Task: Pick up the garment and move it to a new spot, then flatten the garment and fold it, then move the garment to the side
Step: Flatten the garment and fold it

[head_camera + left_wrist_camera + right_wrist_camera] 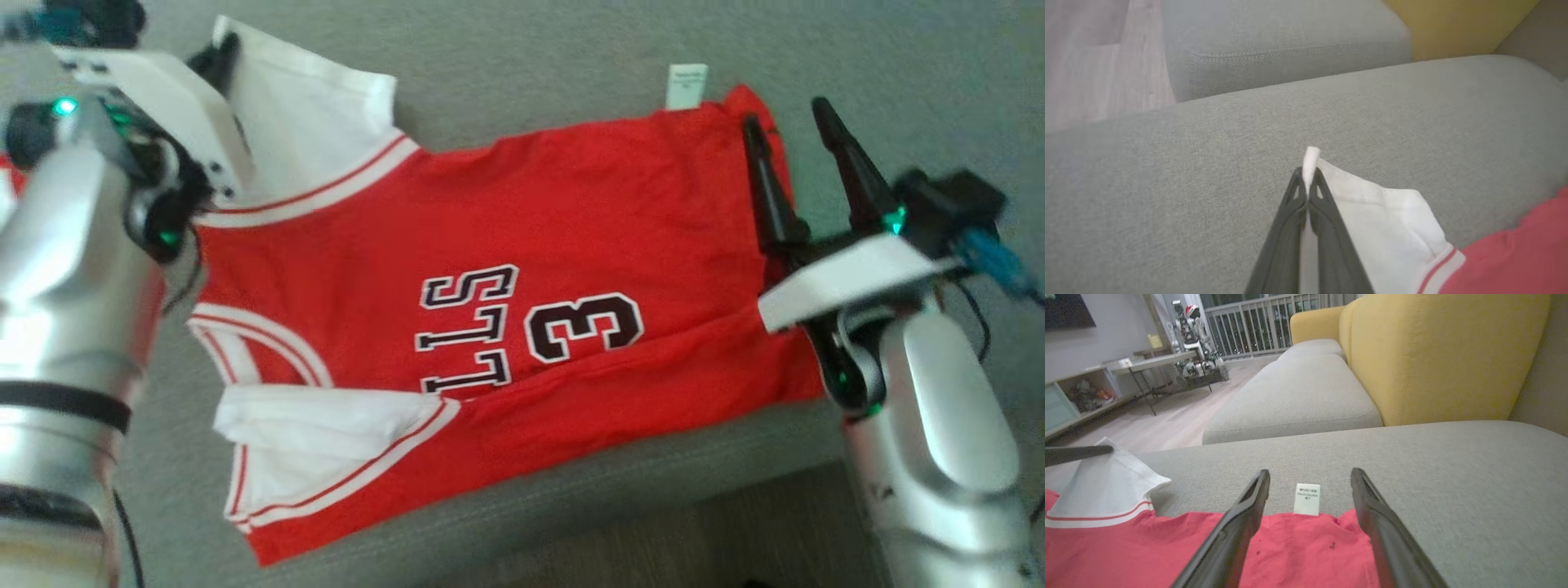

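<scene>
The red jersey (506,269) lies flat on a grey cushion (531,49). In the head view its long axis runs roughly from 9 to 3 o'clock, a little tilted. The collar and white sleeves point to 9 o'clock and the hem points to 3 o'clock. The number 3 and the black letters on the chest lie turned sideways. A white label (686,86) sticks out past the jersey's far edge at about 1 o'clock.

The left tool (1308,185) is at 10 o'clock in the head view. Its fingers are pressed together on the corner of the far sleeve (310,106), and a tuft of white cloth shows just past their tips in the left wrist view.

The right tool (785,118) is at 2 o'clock over the hem end, its fingers spread wide and holding nothing. In the right wrist view the label lies between them, beyond the red edge. A yellow backrest (1433,355) rises behind the cushion.
</scene>
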